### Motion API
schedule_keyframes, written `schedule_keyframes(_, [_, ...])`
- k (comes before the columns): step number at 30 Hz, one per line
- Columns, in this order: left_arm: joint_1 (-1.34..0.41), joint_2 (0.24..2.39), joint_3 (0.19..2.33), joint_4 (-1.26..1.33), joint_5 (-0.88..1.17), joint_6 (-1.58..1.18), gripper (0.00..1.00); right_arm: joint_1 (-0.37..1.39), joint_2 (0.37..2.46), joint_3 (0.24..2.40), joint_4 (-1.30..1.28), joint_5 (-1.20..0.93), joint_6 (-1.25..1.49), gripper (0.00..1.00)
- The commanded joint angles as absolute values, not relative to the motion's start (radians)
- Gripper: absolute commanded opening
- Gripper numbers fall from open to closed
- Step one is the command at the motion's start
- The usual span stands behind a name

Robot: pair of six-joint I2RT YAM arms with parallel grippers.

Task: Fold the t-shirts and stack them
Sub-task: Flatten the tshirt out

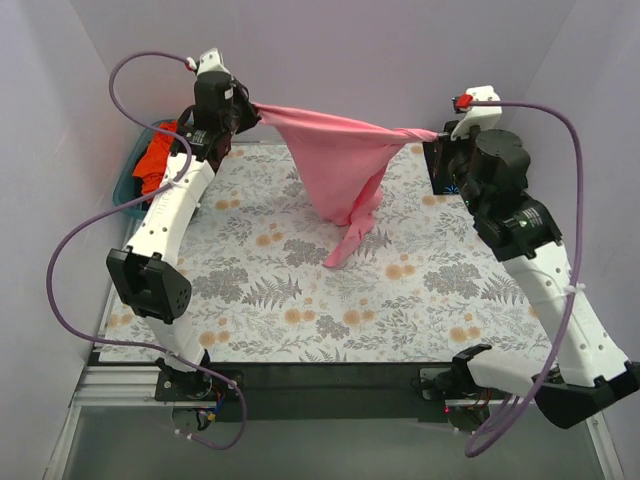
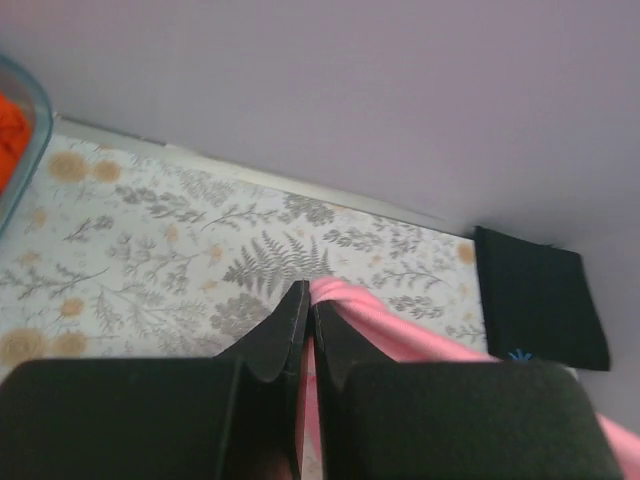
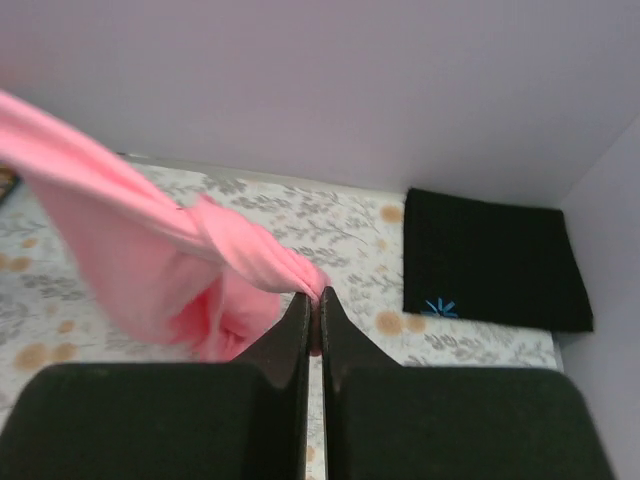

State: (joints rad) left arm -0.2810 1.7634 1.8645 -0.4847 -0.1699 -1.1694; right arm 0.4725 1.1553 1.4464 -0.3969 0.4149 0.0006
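Jaws of both arms clench the pink t-shirt, strung between them above the worktop, unfolded. Beyond the right jaws a black t-shirt lies folded; an orange-red t-shirt waits in the basket beside the left jaws.

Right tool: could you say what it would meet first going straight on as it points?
Beyond the pink t-shirt the right tool grips, probably the grey wall behind the table; depth unclear.
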Motion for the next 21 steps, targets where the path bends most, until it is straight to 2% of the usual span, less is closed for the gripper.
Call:
schedule_keyframes(1, [-0.282, 1.772, 2.035, -0.571, -0.118, -1.124, 0.0, 0.476, 1.105, 1.517, -0.451, 0.21, -0.038, 0.01])
schedule_keyframes(6, [-0.27, 1.659, 1.913, -0.526, -0.095, -1.16, 0.0, 0.476, 0.99, 1.451, -0.453, 0.068, -0.025, 0.01])
schedule_keyframes(11, [-0.265, 1.49, 1.731, -0.414, -0.115, -1.152, 0.0, 0.476, 0.991, 1.405, -0.451, -0.026, -0.008, 0.01])
schedule_keyframes(15, [-0.261, 1.488, 1.706, -0.413, -0.182, -1.112, 0.0, 0.476, 1.046, 1.387, -0.423, 0.075, -0.008, 0.01])
schedule_keyframes(21, [-0.216, 1.584, 1.758, -0.437, -0.233, -1.103, 0.0, 0.453, 1.232, 1.532, -0.376, 0.205, -0.02, 0.01])
